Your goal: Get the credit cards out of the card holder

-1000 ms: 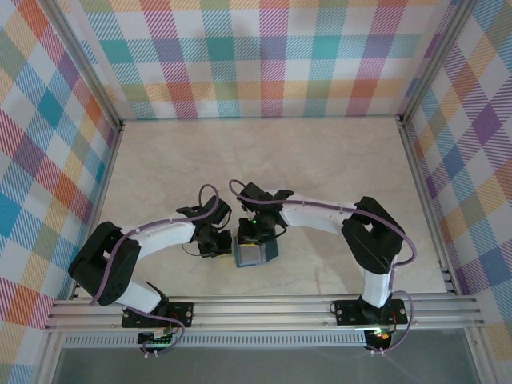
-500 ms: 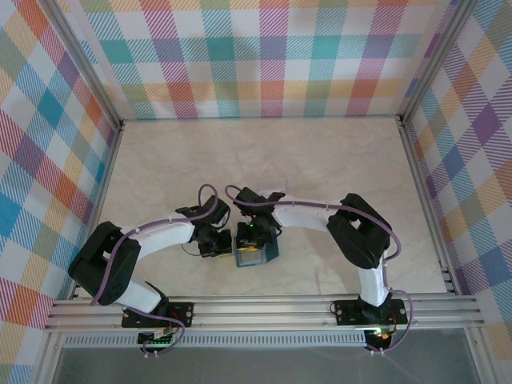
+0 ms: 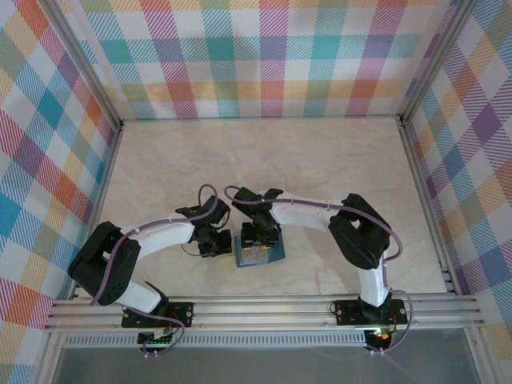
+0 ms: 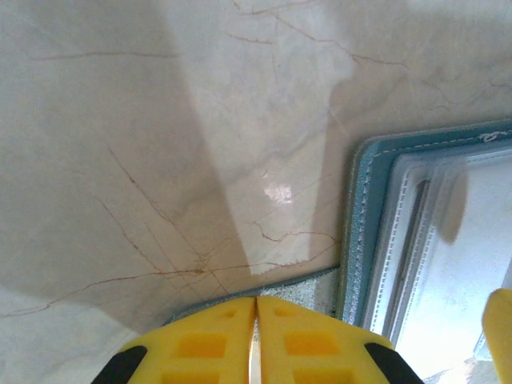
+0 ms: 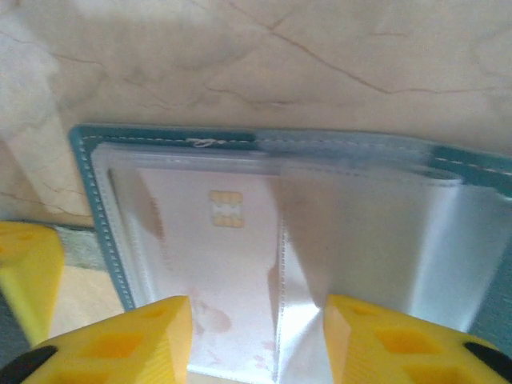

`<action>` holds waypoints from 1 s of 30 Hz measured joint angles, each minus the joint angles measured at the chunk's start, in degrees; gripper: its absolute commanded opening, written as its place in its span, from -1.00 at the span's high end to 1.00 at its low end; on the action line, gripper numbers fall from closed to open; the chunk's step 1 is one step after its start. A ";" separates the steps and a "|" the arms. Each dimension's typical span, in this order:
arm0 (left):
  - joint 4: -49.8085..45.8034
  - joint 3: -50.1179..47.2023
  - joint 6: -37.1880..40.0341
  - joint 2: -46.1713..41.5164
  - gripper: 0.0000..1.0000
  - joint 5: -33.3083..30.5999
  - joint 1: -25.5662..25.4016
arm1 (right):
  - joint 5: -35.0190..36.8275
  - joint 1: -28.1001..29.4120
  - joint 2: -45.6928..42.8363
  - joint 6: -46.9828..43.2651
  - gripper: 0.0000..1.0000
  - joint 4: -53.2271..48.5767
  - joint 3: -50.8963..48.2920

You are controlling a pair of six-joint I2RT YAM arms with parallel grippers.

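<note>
Nearest the right wrist camera, the right fingers [image 5: 250,308] are found parted about halfway. They straddle the lower edge of a pale card [image 5: 216,240] and nothing is clamped between them. A second ago they were nearly closed, so a hold is judged to have been let go.

The left fingers [image 4: 256,308] are pressed shut at a teal edge. Whether that edge is pinched cannot be told.

Just beyond, the card holder [image 5: 86,184] is seen lying open on the tabletop [image 5: 240,56] between the two arms, close to their grippers. The pale card is seated behind a clear sleeve [image 5: 376,232], its chip visible. No dark card is made out.

Removal is judged not yet achieved, and a fresh grip on the card's edge is required.
</note>
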 measured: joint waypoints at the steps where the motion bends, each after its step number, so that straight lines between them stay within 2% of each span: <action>1: -0.02 0.00 0.00 -0.04 0.77 0.00 -0.02 | 0.68 0.09 0.00 -0.20 -0.06 -1.07 0.59; 9: -0.02 0.00 0.00 -0.04 0.77 0.00 -0.02 | 5.18 0.42 0.00 -1.16 -0.15 -6.56 2.27; 20: -0.11 0.00 0.02 -0.09 0.77 -0.02 0.00 | 9.75 0.35 0.00 -1.77 -0.14 -10.78 2.29; 30: -0.79 0.04 0.42 -0.33 0.76 -0.02 0.00 | 10.78 -1.25 -0.70 -3.13 -0.14 -10.75 -1.53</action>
